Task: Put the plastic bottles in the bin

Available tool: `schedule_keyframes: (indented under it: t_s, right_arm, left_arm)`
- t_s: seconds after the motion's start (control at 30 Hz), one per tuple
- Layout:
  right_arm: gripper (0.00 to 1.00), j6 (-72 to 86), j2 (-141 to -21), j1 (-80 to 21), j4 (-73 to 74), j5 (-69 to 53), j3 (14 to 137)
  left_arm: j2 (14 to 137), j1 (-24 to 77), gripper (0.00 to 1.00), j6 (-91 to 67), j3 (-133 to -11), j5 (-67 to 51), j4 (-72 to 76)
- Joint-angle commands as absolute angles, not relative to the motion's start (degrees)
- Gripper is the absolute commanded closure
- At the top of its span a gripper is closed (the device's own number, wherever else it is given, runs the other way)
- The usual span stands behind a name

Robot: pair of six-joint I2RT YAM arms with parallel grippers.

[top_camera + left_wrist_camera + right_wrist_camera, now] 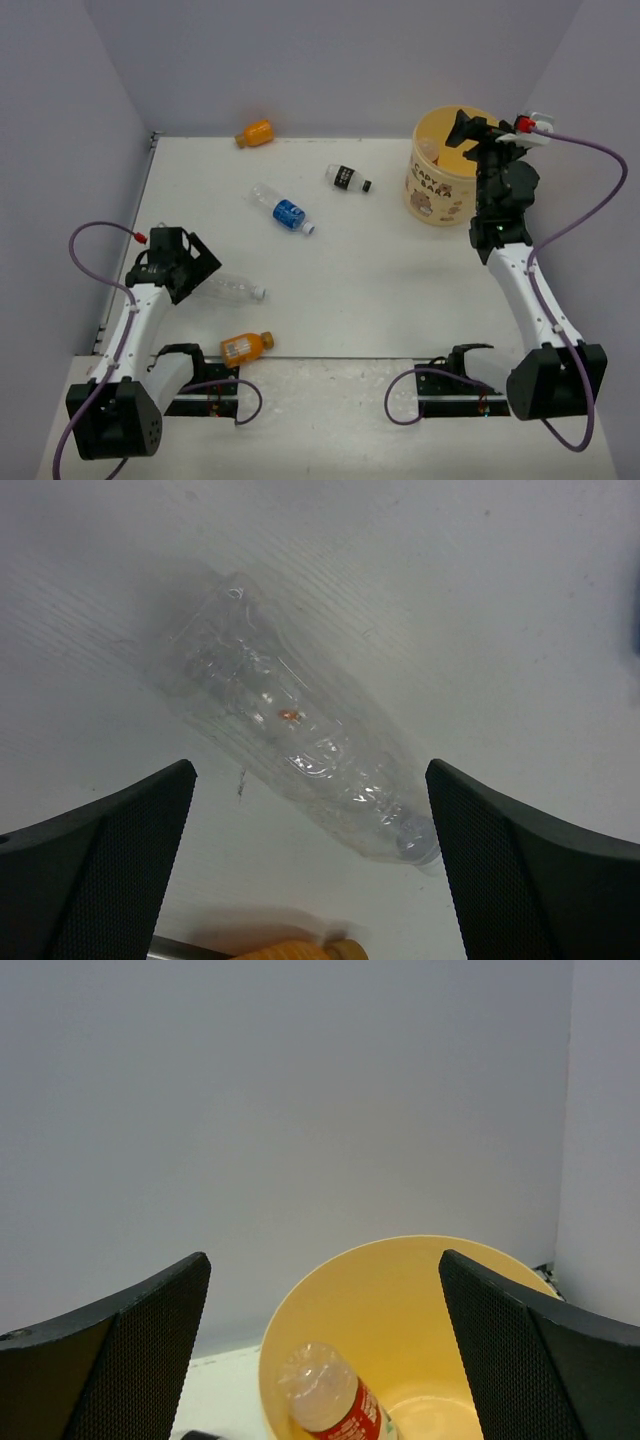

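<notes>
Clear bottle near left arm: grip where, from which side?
Clear bottle: take the mid-body from straight above, fingers across its width. It lies flat on its side, and the neck tapers to the cap, so likely slips. Left hand hangs open over it.

- White table [400,290], matte top w/ faint grain.
- Plain pale grey-lilac back wall [330,60], left wall [50,150] & right wall [600,90] close it in on 3 sides.
- Light even, diffuse; shadows soft.

White tbl [400,290] w/ grey walls [330,60]
</notes>
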State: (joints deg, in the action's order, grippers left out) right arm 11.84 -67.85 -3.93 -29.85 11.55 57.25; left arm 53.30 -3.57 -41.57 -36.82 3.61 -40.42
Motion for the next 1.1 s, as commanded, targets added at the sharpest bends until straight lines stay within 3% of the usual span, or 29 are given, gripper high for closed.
schedule_keyframes:
  t_s: [0.0, 0.4, 0.5, 0.53, 0.83, 1.0, 1.07]
  right_arm:
    - [0.01, 14.74, -60.84, -4.04, -27.45, 4.41, 55.35]
    - [0.01, 26.89, -45.06, -4.77, -26.56, 1.46, 40.72]
    - [0.01, 28.56, -43.15, -5.41, -24.70, 0.10, 38.15]
    - [0.01, 28.56, -42.46, -5.94, -23.00, -0.85, 37.52]
    - [0.01, 28.56, -40.66, -7.83, -18.23, -10.23, 34.35]
    - [0.01, 25.45, -43.16, -13.98, -19.93, -17.53, 34.66]
    - [0.01, 23.73, -46.00, -17.47, -19.96, -28.15, 36.84]
  left_arm:
    - [55.65, -3.50, 0.00, -46.02, -33.42, 5.01, -35.79]
    - [60.96, -2.58, 0.06, -49.06, -28.02, 5.94, -22.17]
    - [62.55, -1.88, 0.13, -49.14, -27.91, 5.30, -19.39]
    - [63.76, -1.35, 0.20, -48.82, -28.44, 4.71, -17.90]
    - [71.31, 5.67, 0.55, -48.71, -36.95, 4.13, -12.85]
    - [74.79, 12.25, 0.63, -43.77, -44.83, 3.68, -11.31]
    - [75.59, 14.13, 0.71, -39.50, -49.58, -2.30, -7.87]
